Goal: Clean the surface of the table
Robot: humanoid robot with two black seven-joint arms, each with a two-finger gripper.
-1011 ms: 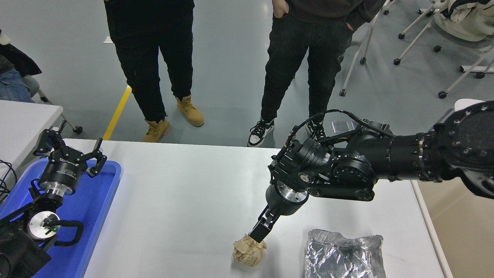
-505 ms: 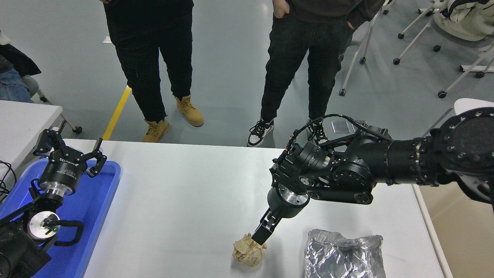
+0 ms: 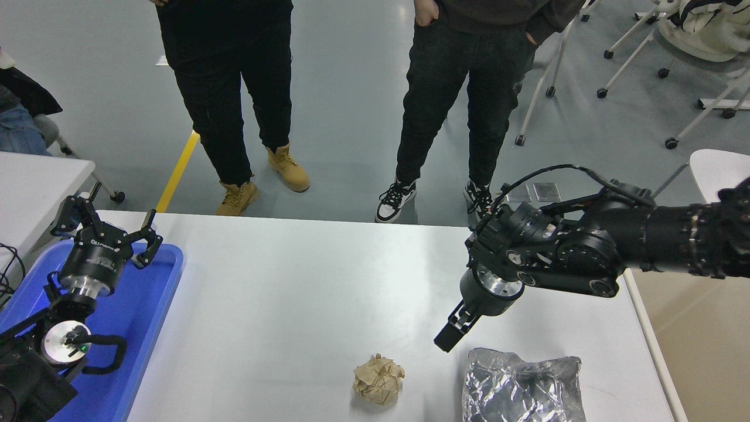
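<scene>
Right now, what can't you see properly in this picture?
- Right gripper, head view: seen edge-on, so whether its jaws are open or shut is unclear.
- Silver foil bag: its lower part is cut off by the bottom edge, and what is inside stays hidden.
- Two people behind the table: cut off above the waist by the top edge.
- Blue tray: partly covered by the parked left arm, its gripper spread open.

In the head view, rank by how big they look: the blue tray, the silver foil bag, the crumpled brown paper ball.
1. blue tray, largest, though partly cut off by the picture's edge and covered by the left arm.
2. silver foil bag, cut off at the bottom edge.
3. crumpled brown paper ball, clearly smallest.
</scene>
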